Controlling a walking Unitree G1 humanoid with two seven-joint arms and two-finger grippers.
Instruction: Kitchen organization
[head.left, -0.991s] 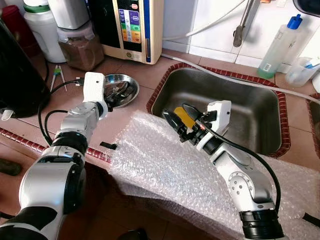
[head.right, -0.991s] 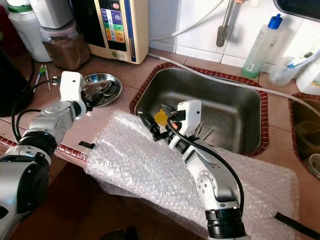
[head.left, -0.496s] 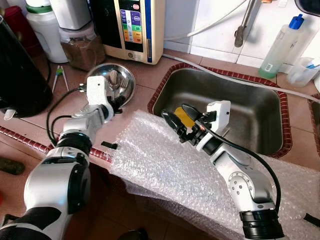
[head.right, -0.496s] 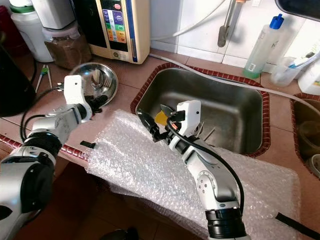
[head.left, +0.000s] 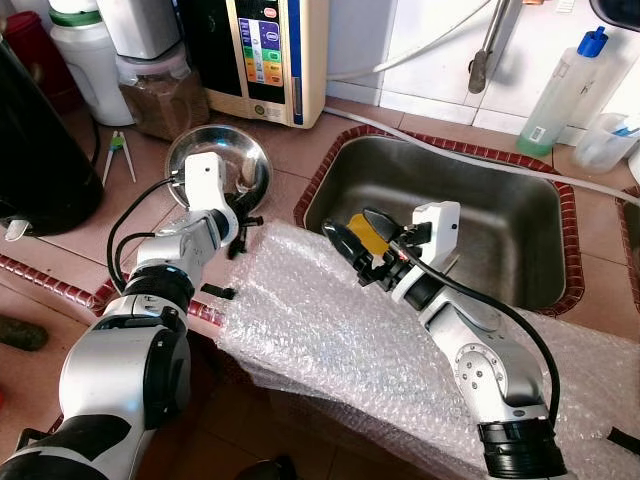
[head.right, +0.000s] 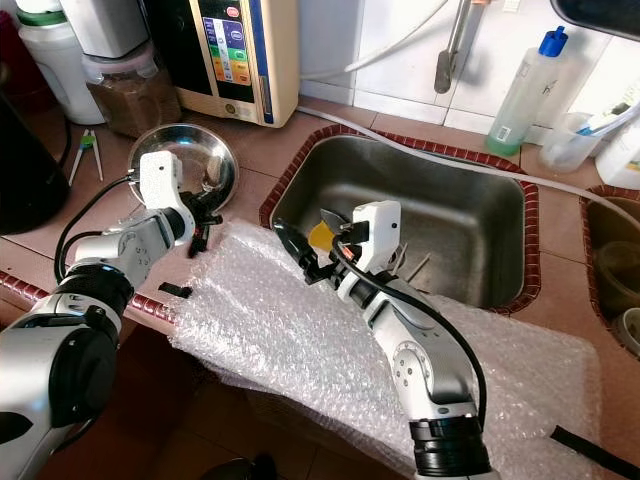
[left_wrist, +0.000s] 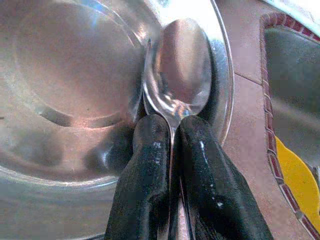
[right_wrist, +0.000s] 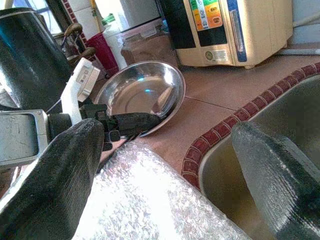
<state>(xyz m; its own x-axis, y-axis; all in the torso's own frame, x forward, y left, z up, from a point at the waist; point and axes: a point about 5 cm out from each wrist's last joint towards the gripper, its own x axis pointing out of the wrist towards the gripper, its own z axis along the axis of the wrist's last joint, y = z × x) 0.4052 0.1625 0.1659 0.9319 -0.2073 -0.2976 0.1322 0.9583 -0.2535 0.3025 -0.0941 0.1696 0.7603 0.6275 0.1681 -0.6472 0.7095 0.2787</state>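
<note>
Left gripper (left_wrist: 172, 145) pinched spoon (left_wrist: 177, 70) at its neck, bowl lying in dish (left_wrist: 60, 75). Thin, stiff, slippery steel; handle grip judged safest. Right gripper (head.left: 358, 238) spread, empty.

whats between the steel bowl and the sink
A bare strip of brown tiled counter, then the sink's red tile rim, seen in both eye views. The steel bowl holds a spoon that the left gripper pinches.
</note>
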